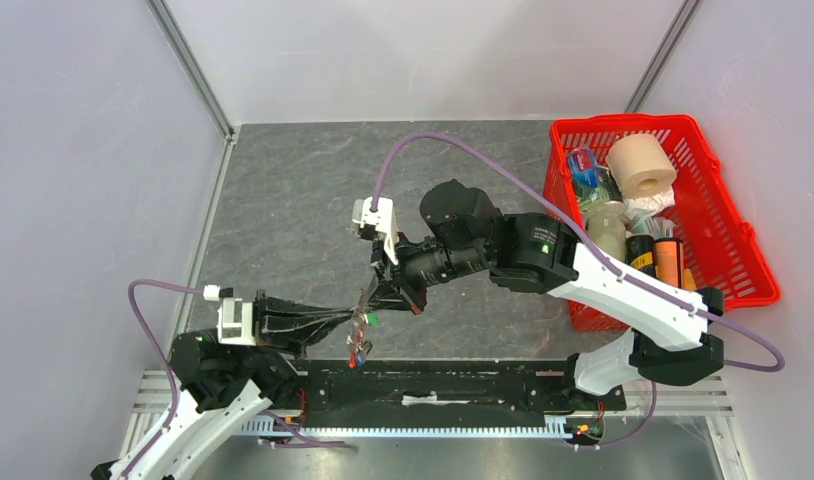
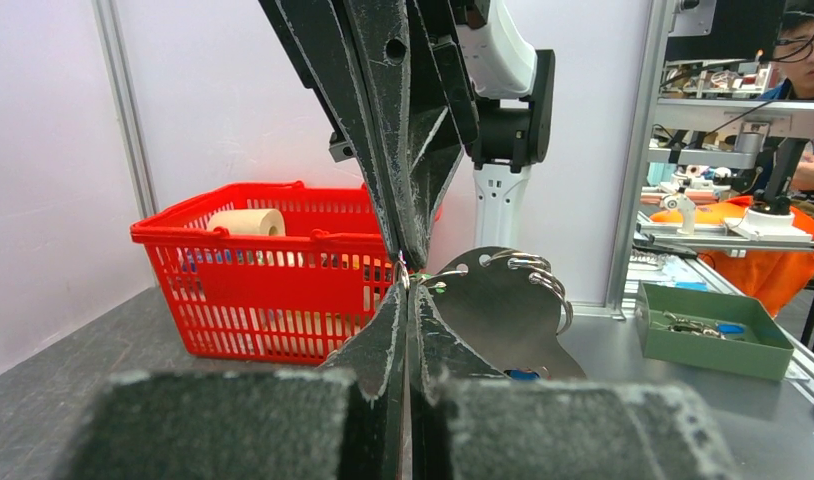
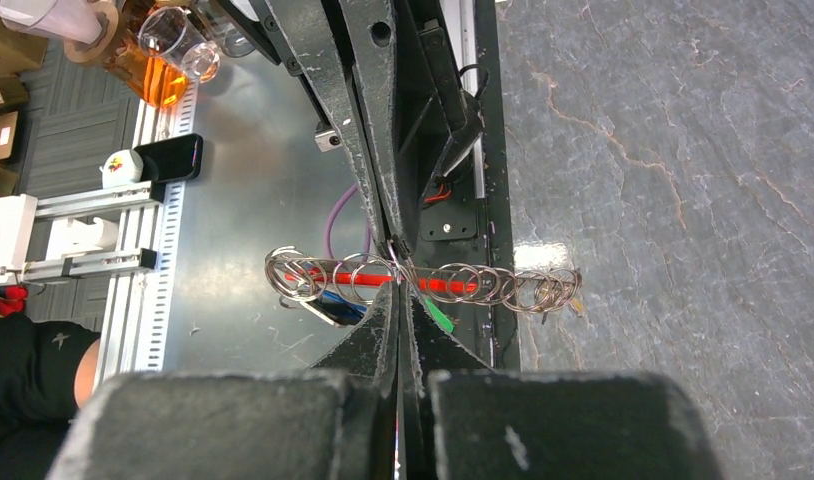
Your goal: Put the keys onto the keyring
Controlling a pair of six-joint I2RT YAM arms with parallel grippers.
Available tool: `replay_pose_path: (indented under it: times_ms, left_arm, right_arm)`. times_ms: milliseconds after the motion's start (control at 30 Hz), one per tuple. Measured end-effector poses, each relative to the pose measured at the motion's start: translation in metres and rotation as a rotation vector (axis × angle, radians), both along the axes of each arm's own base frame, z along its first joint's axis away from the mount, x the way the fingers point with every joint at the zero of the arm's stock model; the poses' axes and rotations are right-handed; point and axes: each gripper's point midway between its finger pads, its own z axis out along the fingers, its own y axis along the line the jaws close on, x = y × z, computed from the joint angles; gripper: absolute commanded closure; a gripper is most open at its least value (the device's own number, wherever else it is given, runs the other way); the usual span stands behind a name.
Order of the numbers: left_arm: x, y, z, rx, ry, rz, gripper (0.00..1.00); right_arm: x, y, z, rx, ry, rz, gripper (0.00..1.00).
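The keyring (image 3: 483, 288) is a row of thin silver rings with a flat grey plate (image 3: 453, 285) behind it, held in the air above the table's near edge. It also shows in the top view (image 1: 359, 345). My left gripper (image 1: 355, 318) and right gripper (image 1: 371, 298) meet tip to tip, both shut on the thin ring. In the left wrist view the left gripper (image 2: 406, 280) pinches the wire, with a flat plate and its rings (image 2: 513, 310) beside it. A green-headed key (image 3: 439, 318) and a blue-headed key (image 3: 335, 306) hang by the right gripper (image 3: 398, 288).
A red plastic basket (image 1: 728, 235) with a tape roll, bottles and cans stands at the right of the grey table (image 1: 283, 200). The black base rail (image 1: 453, 385) runs along the near edge below the grippers.
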Motion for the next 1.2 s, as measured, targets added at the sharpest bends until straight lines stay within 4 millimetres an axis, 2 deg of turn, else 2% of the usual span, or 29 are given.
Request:
replay_pose_path:
  times_ms: [833,1033,1200]
  left_arm:
    - [-0.013,0.007,0.019,-0.077,-0.018,-0.052,0.98]
    - [-0.017,0.008,0.022,-0.094,-0.022,-0.069,0.98]
    - [-0.021,0.010,0.026,-0.111,-0.036,-0.084,0.98]
  right_arm:
    - [-0.004,-0.001,0.012,0.074,0.024,-0.023,1.00]
    - [-0.007,0.001,0.009,0.080,0.047,-0.007,0.91]
    - [-0.009,0.000,0.008,0.084,0.055,-0.006,0.69]
